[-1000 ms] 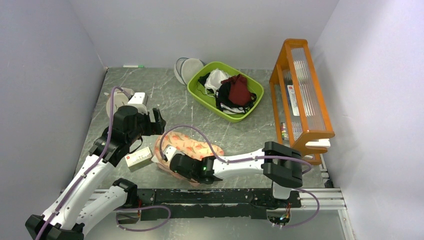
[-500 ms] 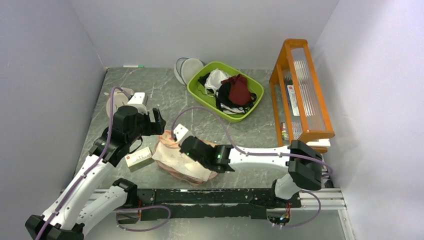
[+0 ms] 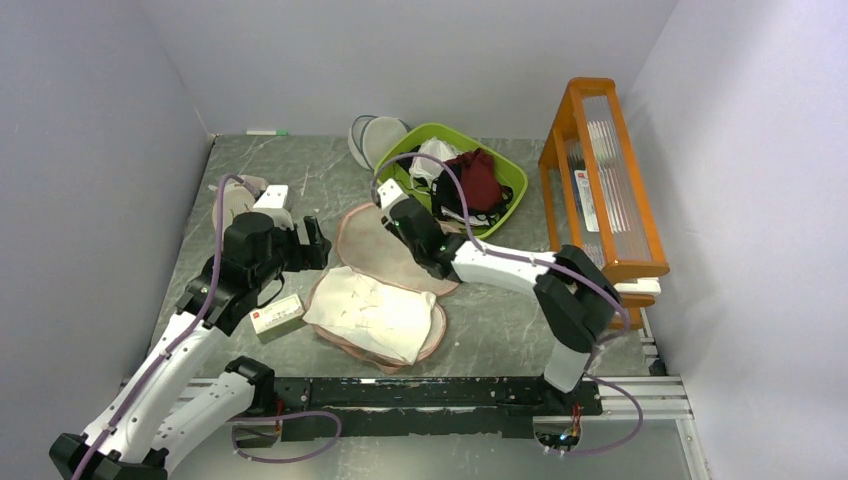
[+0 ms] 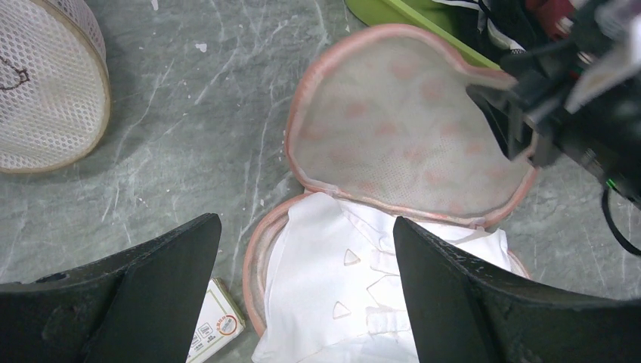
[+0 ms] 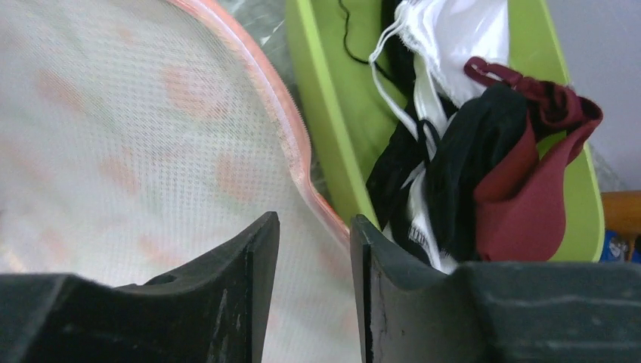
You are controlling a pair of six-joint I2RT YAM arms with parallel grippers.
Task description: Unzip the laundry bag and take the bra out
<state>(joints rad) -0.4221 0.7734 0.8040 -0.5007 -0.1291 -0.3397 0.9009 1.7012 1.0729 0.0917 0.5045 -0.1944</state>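
The laundry bag [image 3: 375, 245] lies unzipped and spread open, its beige-lined far lobe [image 4: 401, 128] flipped back toward the green basket. The cream-white bra [image 3: 370, 315] lies in the near lobe, also in the left wrist view [image 4: 355, 287]. My right gripper [image 3: 392, 212] is at the far lobe's rim beside the basket; its fingers stand slightly apart astride the pink rim [image 5: 302, 178], with lining showing between them [image 5: 314, 219]. My left gripper [image 3: 310, 240] is wide open high above the bag's left side, its jaws framing the bra [image 4: 307, 219].
A green basket [image 3: 400, 180] of clothes with a dark red garment [image 3: 478, 180] sits behind the bag. A small box [image 3: 277, 318] lies left of the bag. A round beige pouch [image 3: 232, 200], a white mesh pouch [image 3: 370, 135] and an orange rack [image 3: 600, 190] stand around.
My right gripper has swept from the bag's near edge to its far side by the basket, folding the top lobe open and baring the bra. The left arm has stayed put.
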